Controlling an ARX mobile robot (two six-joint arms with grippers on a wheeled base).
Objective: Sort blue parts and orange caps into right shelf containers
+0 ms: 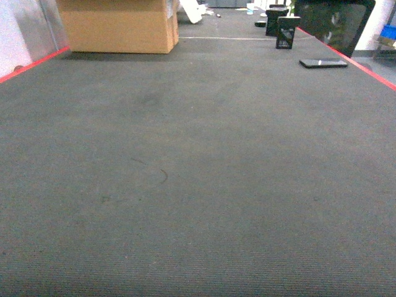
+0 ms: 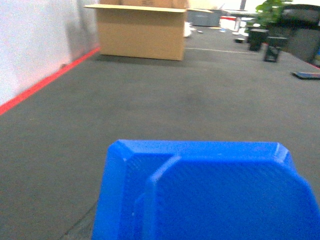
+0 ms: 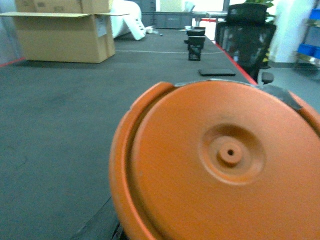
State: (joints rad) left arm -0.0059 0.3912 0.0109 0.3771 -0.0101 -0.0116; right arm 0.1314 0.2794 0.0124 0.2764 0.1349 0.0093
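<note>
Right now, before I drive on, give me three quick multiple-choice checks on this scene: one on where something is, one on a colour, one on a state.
1. Where does the cardboard box stand in the head view?
A. Far left, by the red line
B. Near right corner
C. Centre foreground

2. What colour is the round cap filling the right wrist view?
A. Green
B. Orange
C. White

3. How do the flaps of the cardboard box look in the wrist views?
A. Taped shut
B. Folded open
C. Torn off and lying on the carpet

Answers:
1. A: it sits at the far left of the carpet, next to the red floor line.
2. B: its disc with a small central hub is plainly orange, while the blue part fills the left wrist view.
3. B: the flaps stick out sideways from the top edge.
</note>
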